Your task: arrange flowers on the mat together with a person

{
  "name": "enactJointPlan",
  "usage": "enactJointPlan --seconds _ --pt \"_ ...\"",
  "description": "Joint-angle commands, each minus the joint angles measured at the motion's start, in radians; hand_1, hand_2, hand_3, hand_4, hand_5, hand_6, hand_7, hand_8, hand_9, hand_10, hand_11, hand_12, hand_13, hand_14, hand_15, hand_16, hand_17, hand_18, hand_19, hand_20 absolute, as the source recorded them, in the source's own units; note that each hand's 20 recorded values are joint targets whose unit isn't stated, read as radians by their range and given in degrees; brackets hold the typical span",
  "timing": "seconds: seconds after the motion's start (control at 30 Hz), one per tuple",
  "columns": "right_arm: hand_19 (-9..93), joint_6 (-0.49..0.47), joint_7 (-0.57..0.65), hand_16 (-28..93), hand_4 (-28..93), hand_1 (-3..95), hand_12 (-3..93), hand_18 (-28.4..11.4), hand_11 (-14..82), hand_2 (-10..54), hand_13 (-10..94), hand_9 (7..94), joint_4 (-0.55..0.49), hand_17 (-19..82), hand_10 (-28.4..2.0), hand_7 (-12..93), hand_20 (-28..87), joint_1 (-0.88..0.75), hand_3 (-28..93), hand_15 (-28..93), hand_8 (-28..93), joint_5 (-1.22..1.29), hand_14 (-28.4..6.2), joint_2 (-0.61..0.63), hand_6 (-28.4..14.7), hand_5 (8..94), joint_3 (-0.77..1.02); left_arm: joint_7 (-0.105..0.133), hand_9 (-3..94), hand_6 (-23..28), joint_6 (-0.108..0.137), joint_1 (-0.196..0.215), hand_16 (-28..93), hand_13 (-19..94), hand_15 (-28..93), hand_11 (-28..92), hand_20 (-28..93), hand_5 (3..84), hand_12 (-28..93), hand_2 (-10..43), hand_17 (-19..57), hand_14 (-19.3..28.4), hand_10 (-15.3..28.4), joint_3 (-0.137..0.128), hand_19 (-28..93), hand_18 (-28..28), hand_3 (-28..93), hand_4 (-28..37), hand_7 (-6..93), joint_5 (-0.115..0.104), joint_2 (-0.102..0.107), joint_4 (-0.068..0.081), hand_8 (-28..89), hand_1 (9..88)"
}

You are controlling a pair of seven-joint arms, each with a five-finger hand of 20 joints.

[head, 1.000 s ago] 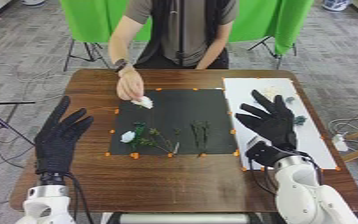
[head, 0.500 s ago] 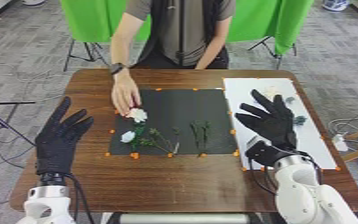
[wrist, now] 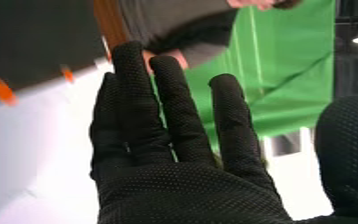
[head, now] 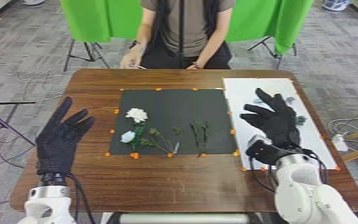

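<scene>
On the dark mat [head: 180, 102], in the head view, a white carnation [head: 136, 115] lies above a second white flower [head: 128, 136] with green leaves, near the mat's left side. Thin green sprigs [head: 162, 140] and darker stems [head: 200, 134] lie on its lower half. My left hand [head: 58, 142] is held open left of the mat. Over the white sheet right of the mat is my right hand [head: 276, 124], its fingers straight and holding nothing. The right wrist view shows the right hand [wrist: 180, 190] open, with bits of green partly hidden behind it.
The white sheet [head: 313, 145] on the right bears small grey-green pieces [head: 300, 120], partly behind my right hand. Orange markers edge mat and sheet. The brown table [head: 175, 182] extends in front of the mat. A person sits at its far edge.
The person has let go of the white carnation on the mat's left and drawn the hand back to the far table edge. My right hand has shifted slightly and turned.
</scene>
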Motion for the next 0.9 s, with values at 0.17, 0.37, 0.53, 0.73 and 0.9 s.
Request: enactJointPlan --seconds 0.17,0.37,0.53,0.73,0.9 --pt "65 0.394 0.608 9 -27 20.1 15.8 -23.1 25.6 7.6 52 56.1 -0.007 16 -18.0 16 22 0.133 73 58 -13 -0.795 -17.6 0.151 2.3 42.3 -0.105 0.023 37.9 4.6 0.026 0.011 -7 31 47 23 1 31.9 11 8.8 -3.4 23.8 17.9 0.008 64 24.9 74 -28.3 11.6 -0.014 0.02 -0.016 -9 21.1" --pt "69 0.405 0.929 9 -26 25.0 16.1 -22.3 30.3 5.9 56 59.7 0.037 20 -18.4 16 20 0.213 72 63 -13 -1.111 -16.2 0.211 1.5 43.7 -0.144 0.051 37.9 4.6 0.038 0.005 -7 31 47 23 1 31.8 11 8.9 -3.4 23.8 17.9 0.019 64 24.9 75 -28.3 11.8 -0.02 0.042 -0.021 -9 21.1" --pt "73 0.244 1.18 10 -25 27.3 17.1 -22.4 35.4 5.3 61 64.2 0.082 22 -17.9 17 18 0.278 70 67 -13 -1.39 -14.7 0.243 0.8 46.2 -0.171 0.066 37.9 4.3 0.044 0.009 -7 31 47 24 1 32.1 11 8.8 -3.4 23.7 17.9 0.016 64 25.0 75 -28.3 12.1 -0.027 0.05 -0.023 -10 21.5" --pt "76 -0.027 1.277 11 -24 27.7 17.2 -23.1 37.3 3.9 64 66.5 0.163 24 -18.1 16 15 0.385 69 69 -13 -1.42 -14.6 0.27 0.3 47.0 -0.21 0.082 37.9 4.2 0.029 0.001 -7 31 47 24 1 32.3 11 8.8 -3.3 23.8 17.9 0.023 65 25.1 75 -28.3 12.2 -0.057 0.06 -0.019 -10 21.6" --pt "79 -0.209 1.315 11 -22 27.9 17.5 -26.1 35.4 2.0 63 65.6 0.232 24 -20.2 12 10 0.46 66 69 -11 -1.39 -17.1 0.282 -1.3 45.3 -0.246 0.089 37.9 4.2 0.028 0.001 -8 31 47 24 1 32.4 11 8.7 -3.3 23.8 17.9 0.026 65 25.2 75 -28.3 12.2 -0.056 0.068 -0.021 -10 21.7"
